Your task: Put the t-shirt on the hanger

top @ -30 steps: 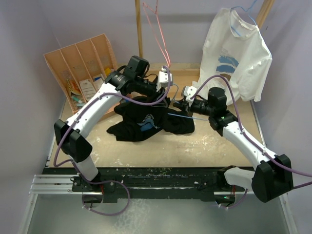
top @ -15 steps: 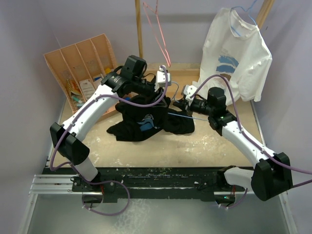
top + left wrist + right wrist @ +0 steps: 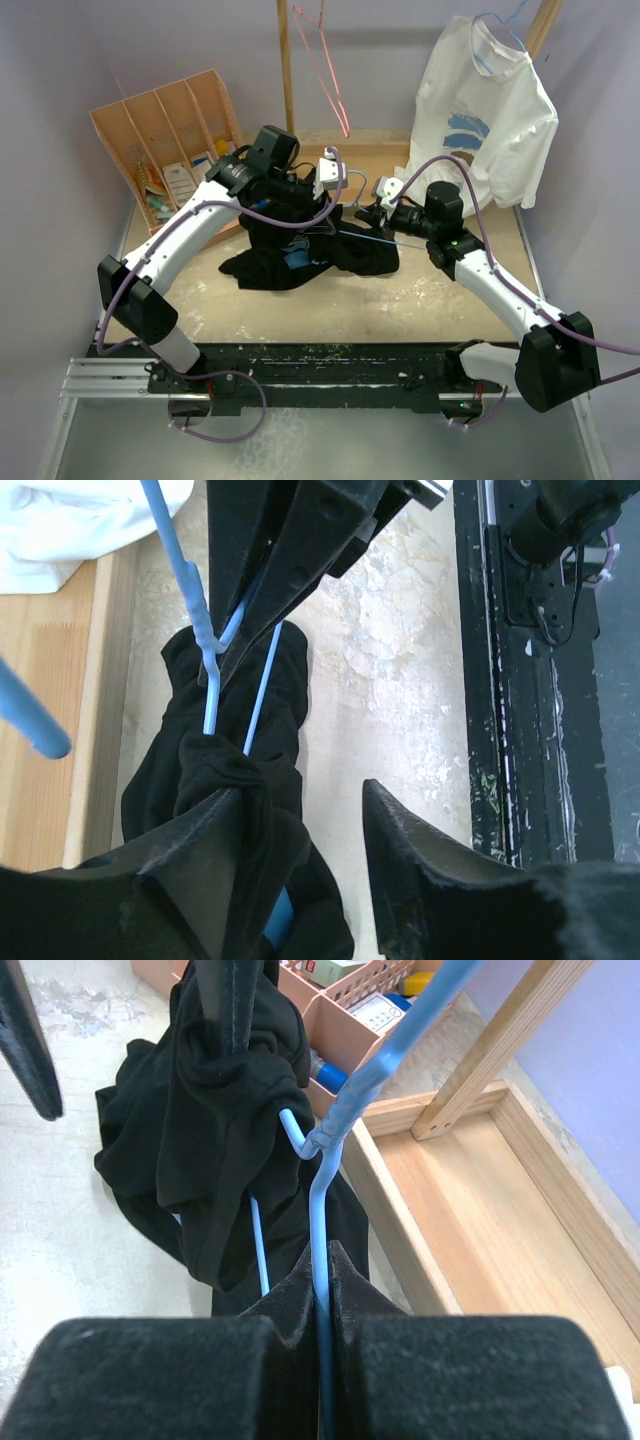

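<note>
The black t-shirt [image 3: 290, 255] lies bunched on the table, and part of it is raised onto the light-blue hanger [image 3: 375, 238]. My right gripper [image 3: 365, 215] is shut on the hanger's wire [image 3: 320, 1190] just below the twisted neck and holds it out over the shirt [image 3: 200, 1130]. My left gripper [image 3: 322, 218] is open at the shirt's raised fold. In the left wrist view the gripper [image 3: 300, 790] has black cloth [image 3: 230, 780] draped against its left finger, with cloth and some bare table between the jaws. The hanger's two wires [image 3: 205, 650] run into the cloth. Its lower bar sticks out of the cloth to the right.
A white t-shirt [image 3: 490, 110] hangs on a blue hanger at the back right. A pink-red hanger [image 3: 325, 70] hangs from a wooden post. A wooden divided organizer [image 3: 170, 150] stands at the back left. A wooden frame [image 3: 480, 1190] lies behind the shirt.
My left gripper has shifted slightly nearer and lower over the shirt's raised fold, and its elbow has swung left. The right arm and the hanger have stayed still.
</note>
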You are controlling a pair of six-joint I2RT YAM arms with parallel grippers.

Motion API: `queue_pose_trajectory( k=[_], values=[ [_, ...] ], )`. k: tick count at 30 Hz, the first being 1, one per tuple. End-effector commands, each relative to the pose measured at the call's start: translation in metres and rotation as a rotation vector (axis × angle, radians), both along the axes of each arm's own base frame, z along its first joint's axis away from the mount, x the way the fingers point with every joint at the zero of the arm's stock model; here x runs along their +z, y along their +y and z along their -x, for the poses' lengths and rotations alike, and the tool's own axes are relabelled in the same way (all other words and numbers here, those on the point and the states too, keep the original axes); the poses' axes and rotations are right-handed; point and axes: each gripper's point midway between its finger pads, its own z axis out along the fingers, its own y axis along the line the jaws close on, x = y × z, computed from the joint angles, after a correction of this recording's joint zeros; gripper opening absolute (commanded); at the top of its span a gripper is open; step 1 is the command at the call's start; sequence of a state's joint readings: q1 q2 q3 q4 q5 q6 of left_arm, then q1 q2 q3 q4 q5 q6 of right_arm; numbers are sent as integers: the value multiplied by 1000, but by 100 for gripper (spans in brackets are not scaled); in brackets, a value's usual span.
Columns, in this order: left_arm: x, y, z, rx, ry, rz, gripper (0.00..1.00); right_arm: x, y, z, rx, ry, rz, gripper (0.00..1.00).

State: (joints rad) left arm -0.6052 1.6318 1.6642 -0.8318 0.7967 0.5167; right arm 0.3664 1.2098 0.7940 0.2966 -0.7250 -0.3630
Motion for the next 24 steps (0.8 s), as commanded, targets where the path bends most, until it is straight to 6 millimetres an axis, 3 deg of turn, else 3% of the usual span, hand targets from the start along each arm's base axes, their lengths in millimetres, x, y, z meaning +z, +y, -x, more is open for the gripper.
queue_pose_trajectory(
  k=[1,4,19,24],
  values=[
    [35,0,3,-2,-107,64,57,25,5,-1,16,-79,-46,0],
    [40,0,2,0,-117,70,62,26,5,0,17,-81,-47,0],
    [36,0,-24,39,-211,28,66,24,6,3,36,-83,-43,0],
    [46,-6,-24,24,-203,56,71,20,4,6,40,-75,-30,0]
  ],
)
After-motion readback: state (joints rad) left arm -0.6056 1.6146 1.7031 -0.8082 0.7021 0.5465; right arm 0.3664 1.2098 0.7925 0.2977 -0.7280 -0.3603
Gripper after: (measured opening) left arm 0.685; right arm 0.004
